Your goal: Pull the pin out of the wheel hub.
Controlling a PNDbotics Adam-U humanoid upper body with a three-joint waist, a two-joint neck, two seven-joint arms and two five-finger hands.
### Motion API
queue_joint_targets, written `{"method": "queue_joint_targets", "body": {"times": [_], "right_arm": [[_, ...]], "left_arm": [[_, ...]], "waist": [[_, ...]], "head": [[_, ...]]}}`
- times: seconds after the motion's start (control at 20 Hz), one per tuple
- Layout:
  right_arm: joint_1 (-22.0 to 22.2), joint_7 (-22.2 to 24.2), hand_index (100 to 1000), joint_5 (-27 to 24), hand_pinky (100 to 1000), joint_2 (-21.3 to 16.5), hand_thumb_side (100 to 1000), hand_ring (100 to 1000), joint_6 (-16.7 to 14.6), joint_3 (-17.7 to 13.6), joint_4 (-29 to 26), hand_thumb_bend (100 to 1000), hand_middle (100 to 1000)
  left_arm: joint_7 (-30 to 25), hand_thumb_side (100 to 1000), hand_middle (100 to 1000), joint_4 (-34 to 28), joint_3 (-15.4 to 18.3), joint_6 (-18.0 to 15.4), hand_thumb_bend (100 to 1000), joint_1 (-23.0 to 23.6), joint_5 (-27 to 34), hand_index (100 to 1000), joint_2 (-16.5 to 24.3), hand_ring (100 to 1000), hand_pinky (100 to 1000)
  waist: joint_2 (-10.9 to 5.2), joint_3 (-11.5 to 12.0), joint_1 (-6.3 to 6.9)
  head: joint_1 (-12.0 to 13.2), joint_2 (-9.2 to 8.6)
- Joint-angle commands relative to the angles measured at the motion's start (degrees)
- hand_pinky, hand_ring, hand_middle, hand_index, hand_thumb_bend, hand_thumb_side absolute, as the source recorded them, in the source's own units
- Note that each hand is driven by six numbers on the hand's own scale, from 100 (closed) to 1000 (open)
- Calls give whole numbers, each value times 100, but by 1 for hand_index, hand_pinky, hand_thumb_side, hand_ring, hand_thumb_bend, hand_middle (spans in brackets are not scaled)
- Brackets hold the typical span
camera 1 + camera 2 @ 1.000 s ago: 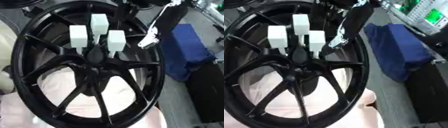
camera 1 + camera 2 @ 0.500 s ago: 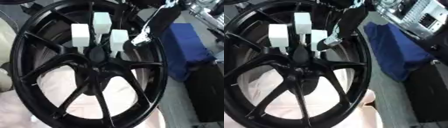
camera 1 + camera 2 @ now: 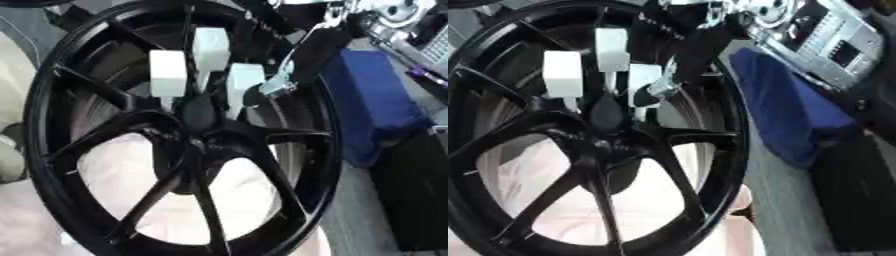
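— Where's the wheel [image 3: 96, 125] from where you stand?

— Right under the robot's head, filling most of the view. Black, thin spokes fanning out from the hub [image 3: 199, 111]. It lies over something pale that shows through the gaps between the spokes.

— And the pins?

— Three white block-headed ones stand up around the hub. The left pin [image 3: 168, 73] is set a bit apart; the top pin [image 3: 211, 47] is farthest from me; the right pin [image 3: 244, 84] is nearest the arm. Each block narrows to a thin stem going down into the hub. All three are seated.

— Which hand is at work?

— The right hand [image 3: 282, 86]. Its arm comes down from the upper right, black with a silver joint near the top edge. The silvery fingertips [image 3: 661, 89] are just beside the right pin's block, on its right side. In the right eye view a dark tip overlaps the block's lower edge, so it looks to be touching.

— Closed on it?

— I cannot tell. The fingers are blurred, and I can't make out whether they are closed on the block or not.

— The left hand?

— Nowhere that I can see.

— Anything else around?

— A blue cloth [image 3: 372, 100] to the right of the wheel, beyond the rim. Below it a black box [image 3: 420, 195]. At the top right, my own grey right forearm with a small dark display.
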Motion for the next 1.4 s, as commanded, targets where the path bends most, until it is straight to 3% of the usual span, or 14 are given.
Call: {"method": "queue_joint_targets", "body": {"times": [0.05,0.3,0.35,0.75,1.4], "right_arm": [[-56,-24,702,-34,736,-82,178,746,55,-45,4,619,692],[-53,-40,698,30,730,-53,169,742,74,-10,43,613,688],[-43,-39,698,59,730,-56,255,743,71,-7,59,554,688],[31,-88,693,317,722,-41,252,737,17,-31,294,551,680],[66,262,688,597,717,-40,146,734,-194,-2,361,564,671]], "left_arm": [[10,599,618,-85,6,17,215,-61,-32,735,33,686,862],[12,599,617,-85,9,20,216,-80,-25,736,31,687,862],[13,599,617,-85,10,20,216,-82,-23,736,29,687,862],[13,600,616,-85,16,22,217,-91,-22,736,21,687,862],[22,602,615,-85,28,49,218,-98,-27,736,-15,687,861]], "waist": [[-88,5,32],[-80,13,27],[-78,15,27],[-64,25,26],[-40,29,22]], "head": [[-13,-67],[-21,-70],[-21,-77],[-52,-91],[-22,-121]]}}
